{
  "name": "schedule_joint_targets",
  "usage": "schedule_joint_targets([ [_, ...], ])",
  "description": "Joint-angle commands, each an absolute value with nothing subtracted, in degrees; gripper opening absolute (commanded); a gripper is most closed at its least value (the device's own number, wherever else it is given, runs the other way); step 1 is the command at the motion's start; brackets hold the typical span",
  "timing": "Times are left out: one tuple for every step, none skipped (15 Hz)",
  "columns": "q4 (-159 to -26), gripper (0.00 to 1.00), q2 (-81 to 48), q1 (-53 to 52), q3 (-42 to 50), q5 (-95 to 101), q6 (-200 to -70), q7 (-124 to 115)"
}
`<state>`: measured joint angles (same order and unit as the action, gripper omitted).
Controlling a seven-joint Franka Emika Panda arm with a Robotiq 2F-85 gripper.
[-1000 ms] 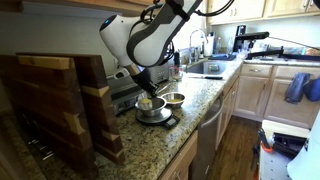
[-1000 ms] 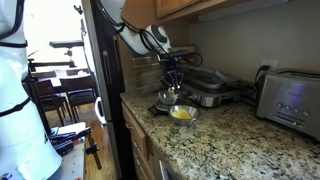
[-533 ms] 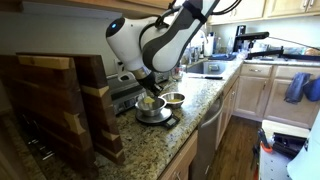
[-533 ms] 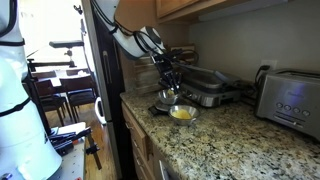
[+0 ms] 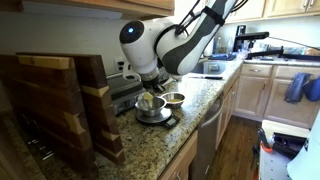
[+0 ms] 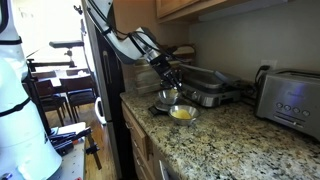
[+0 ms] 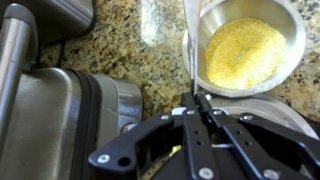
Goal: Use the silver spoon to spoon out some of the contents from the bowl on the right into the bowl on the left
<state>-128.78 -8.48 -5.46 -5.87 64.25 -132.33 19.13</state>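
granite kitchen counter [image 5: 197, 104] under wood cabinets, seen in both exterior views. a tall wooden cutting board [image 5: 50, 100] is seen at the left of the frame in an exterior view, and a toaster [image 6: 290, 100] at the right edge in an exterior view. in the wrist view the gripper [image 7: 200, 112] is seen at the lower centre, jaws pinched narrow on the thin handle of the spoon [image 7: 188, 50]. the handle runs straight up to the top edge, and the scoop end is mostly hidden beneath the gripper. a steel bowl [image 7: 215, 20] sits at the upper right, just beside the handle, and yellow grainy contents [image 7: 245, 50] are heaped in it. a metal grill [image 7: 60, 110] fills the left side. in an exterior view the gripper [image 6: 168, 80] is held just above the bowl on the left [image 6: 182, 113], near the frame centre. a second bowl [image 5: 174, 98] is seen just beside it.
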Motion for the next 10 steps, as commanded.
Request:
schedule_joint_targets([
  [-133.92, 0.03, -4.11, -5.03, -5.04, 71.20, -135.58, 11.89],
  [-134.38, 0.03, -3.93, -4.95, -4.99, 72.28, -135.88, 10.58],
  [-135.09, 0.03, -3.56, -4.83, -4.95, 73.31, -136.52, 9.17],
  [-135.52, 0.03, -3.39, -4.73, -4.88, 74.51, -137.09, 7.52],
  [-136.29, 0.03, -2.88, -4.68, -4.80, 76.10, -138.20, 5.11],
  [-136.75, 0.03, -2.63, -4.67, -4.72, 77.59, -138.83, 3.22],
  [-137.32, 0.03, -2.33, -4.64, -4.63, 79.34, -139.85, 0.89],
  [-137.78, 0.03, -2.02, -4.63, -4.56, 80.87, -140.45, -0.93],
  [-138.18, 0.03, -1.73, -4.66, -4.49, 82.98, -140.92, -3.23],
  [-138.55, 0.03, -1.52, -4.63, -4.47, 84.53, -141.37, -4.82],
])
